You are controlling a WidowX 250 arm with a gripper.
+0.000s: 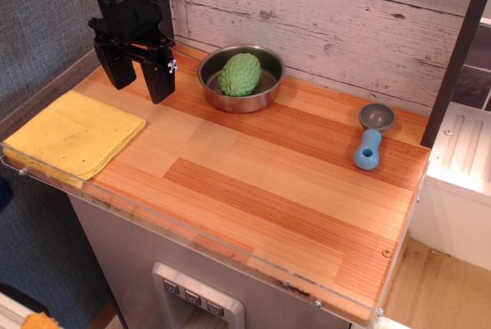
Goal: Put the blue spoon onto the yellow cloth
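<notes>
Lying at the counter's left edge, the cloth [74,136] sits flat and bare, with the gripper [139,74] hanging just above and behind it, jaws spread and gripping nothing. Past the steel bowl [241,78] holding a green fruit [240,74], the spoon [370,136] rests far to the right, well apart from the jaws, its handle running toward the front edge and its grey scoop toward the wall. I'd judge the arm must cross the whole counter rightward first.
</notes>
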